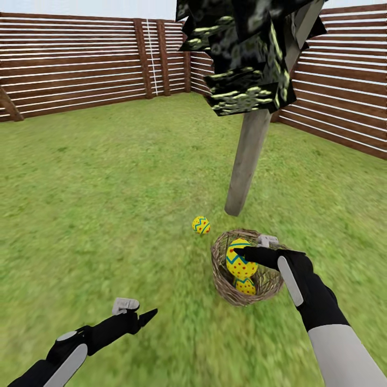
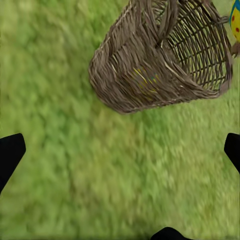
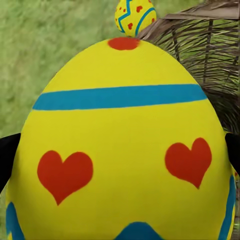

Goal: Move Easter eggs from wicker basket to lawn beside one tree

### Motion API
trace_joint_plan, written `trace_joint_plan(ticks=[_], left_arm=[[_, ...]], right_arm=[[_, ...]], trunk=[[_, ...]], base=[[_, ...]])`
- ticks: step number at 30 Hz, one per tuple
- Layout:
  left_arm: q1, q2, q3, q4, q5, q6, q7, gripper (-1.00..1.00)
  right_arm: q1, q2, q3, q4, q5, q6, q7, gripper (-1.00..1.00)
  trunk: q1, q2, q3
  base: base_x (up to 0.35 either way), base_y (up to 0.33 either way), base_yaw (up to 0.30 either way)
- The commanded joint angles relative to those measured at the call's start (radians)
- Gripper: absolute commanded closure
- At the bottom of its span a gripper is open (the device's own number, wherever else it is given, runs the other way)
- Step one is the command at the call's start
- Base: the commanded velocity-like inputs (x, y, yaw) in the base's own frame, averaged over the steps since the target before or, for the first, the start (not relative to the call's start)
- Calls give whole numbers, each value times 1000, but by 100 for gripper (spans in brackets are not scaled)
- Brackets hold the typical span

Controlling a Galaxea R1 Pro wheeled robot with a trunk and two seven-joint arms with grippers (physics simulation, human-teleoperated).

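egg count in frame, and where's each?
3 yellow patterned Easter eggs: one on the grass by the grey tree trunk, one in the right gripper above the brown wicker basket, one inside it.

Yellow, blue-banded, red-hearted egg (image 3: 122, 150)

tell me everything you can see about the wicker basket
The wicker basket is small, round and brown, woven of open twigs with a thick ragged rim and see-through sides. It sits upright on the lawn near the tree's trunk. Two yellow eggs show at it: one in the right gripper, one lower inside.
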Motion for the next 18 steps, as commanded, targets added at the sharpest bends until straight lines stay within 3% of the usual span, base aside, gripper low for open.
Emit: trace_joint_plan(ticks=[1, 7, 9, 12, 18], left_arm=[[-1, 1, -1, -1, 10, 6, 1, -100], [-1, 3, 0, -3, 9, -6, -3, -100], [-1, 2, -3, -1, 9, -6, 0, -100], [-1, 1, -5, 0, 9, -5, 1, -100], [-1, 0, -6, 0, 9, -5, 1, -100]], right_arm=[[0, 0, 0, -1, 5, 4, 5, 100], [0, 0, 2, -5, 2, 6, 5, 100], [0, 0, 2, -21, 3, 41, 24, 100], [0, -2, -4, -25, 3, 55, 84, 100], [0, -1, -16, -35, -1, 111, 96, 100]], trunk=[[-4, 7, 4], [-4, 7, 12], [-4, 7, 14], [-4, 7, 15], [-4, 7, 15]], base=[[0, 0, 0], [-16, 0, 0], [-278, -74, 0], [-282, -190, 0], [-63, -289, 0]])
